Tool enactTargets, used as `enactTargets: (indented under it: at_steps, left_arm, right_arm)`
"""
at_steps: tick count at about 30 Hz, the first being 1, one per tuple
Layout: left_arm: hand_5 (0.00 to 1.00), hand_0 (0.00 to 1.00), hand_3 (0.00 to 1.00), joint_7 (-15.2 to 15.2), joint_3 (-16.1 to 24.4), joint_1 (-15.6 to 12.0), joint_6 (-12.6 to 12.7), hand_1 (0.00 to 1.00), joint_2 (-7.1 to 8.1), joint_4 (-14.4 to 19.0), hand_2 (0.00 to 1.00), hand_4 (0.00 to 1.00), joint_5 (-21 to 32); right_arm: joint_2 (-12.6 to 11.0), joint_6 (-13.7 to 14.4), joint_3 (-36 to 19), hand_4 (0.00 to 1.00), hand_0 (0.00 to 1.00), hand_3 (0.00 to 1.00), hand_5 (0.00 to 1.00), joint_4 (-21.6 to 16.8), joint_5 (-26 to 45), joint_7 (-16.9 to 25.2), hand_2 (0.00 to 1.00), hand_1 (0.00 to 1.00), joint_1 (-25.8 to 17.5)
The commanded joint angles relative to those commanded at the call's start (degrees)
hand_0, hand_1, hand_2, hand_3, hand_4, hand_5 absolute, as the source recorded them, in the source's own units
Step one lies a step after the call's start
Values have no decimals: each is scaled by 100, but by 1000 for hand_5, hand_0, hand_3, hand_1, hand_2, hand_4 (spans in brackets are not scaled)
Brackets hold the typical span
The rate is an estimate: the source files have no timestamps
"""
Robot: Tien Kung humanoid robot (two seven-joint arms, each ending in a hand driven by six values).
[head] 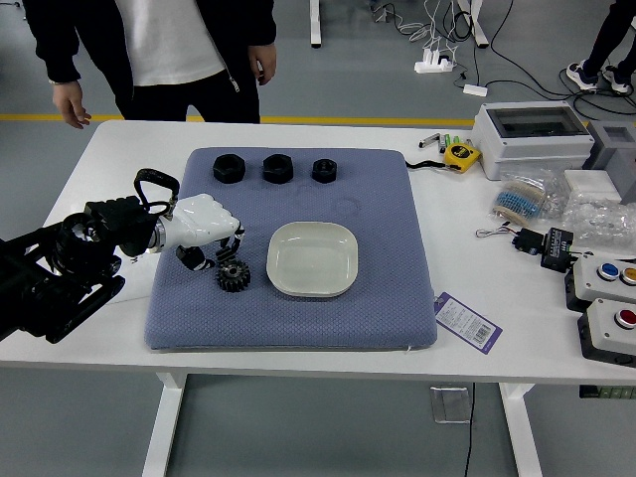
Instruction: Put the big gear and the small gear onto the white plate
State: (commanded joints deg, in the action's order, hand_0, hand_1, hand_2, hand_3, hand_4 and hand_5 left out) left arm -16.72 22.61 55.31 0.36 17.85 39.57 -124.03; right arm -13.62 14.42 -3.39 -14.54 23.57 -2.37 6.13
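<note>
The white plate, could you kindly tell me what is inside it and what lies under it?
The white plate holds nothing visible. It rests on the blue mat; whatever is directly beneath is covered.

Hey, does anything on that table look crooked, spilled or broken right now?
Nothing looks spilled or broken. The purple-and-white barcode tag looks a bit askew, lying slanted at the right edge of the blue mat. The white plate and the black toothed gear near the left hand look fine.

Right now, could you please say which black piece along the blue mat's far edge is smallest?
The rightmost black nut-like piece; the left one and middle one are wider.
</note>
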Motion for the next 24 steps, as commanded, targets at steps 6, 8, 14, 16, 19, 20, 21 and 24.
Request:
enactTargets:
  at_steps: [6, 8, 14, 16, 19, 20, 21, 24]
  left_arm:
    - [2, 571, 553, -1, -30, -22, -20, 489, -26, 5, 525, 805, 82]
    - [2, 540, 551, 3, -34, -23, -29, 463, -33, 5, 502, 799, 114]
    - [2, 487, 533, 38, -32, -24, -94, 418, -44, -6, 466, 791, 276]
    - [2, 487, 533, 51, -35, -24, -122, 418, -45, -13, 466, 791, 329]
    - [2, 487, 533, 77, -41, -28, -150, 418, -54, -33, 466, 791, 400]
    - [2, 411, 465, 80, -42, -28, -152, 341, -55, -35, 397, 662, 405]
    - [2, 411, 465, 86, -45, -29, -151, 341, -59, -37, 397, 662, 420]
    - [2, 411, 465, 102, -45, -23, -144, 341, -70, -44, 397, 662, 444]
  right_arm:
    - [5, 5, -10, 790, 660, 594, 728, 1, -13, -4, 727, 650, -22]
    - [6, 5, -17, 789, 658, 593, 727, 0, -19, -6, 727, 649, -29]
    - [6, 8, -27, 788, 659, 593, 727, -1, -44, -9, 727, 649, -44]
    - [5, 7, -32, 788, 659, 593, 727, -1, -54, -11, 727, 649, -49]
    - [7, 10, -41, 788, 659, 593, 727, -2, -68, -15, 727, 649, -58]
    - [7, 10, -42, 788, 659, 593, 726, -2, -69, -15, 728, 649, -59]
    - [8, 11, -45, 788, 659, 593, 726, -2, -74, -16, 728, 649, -63]
    - [9, 13, -48, 788, 659, 593, 726, -2, -81, -17, 728, 649, -69]
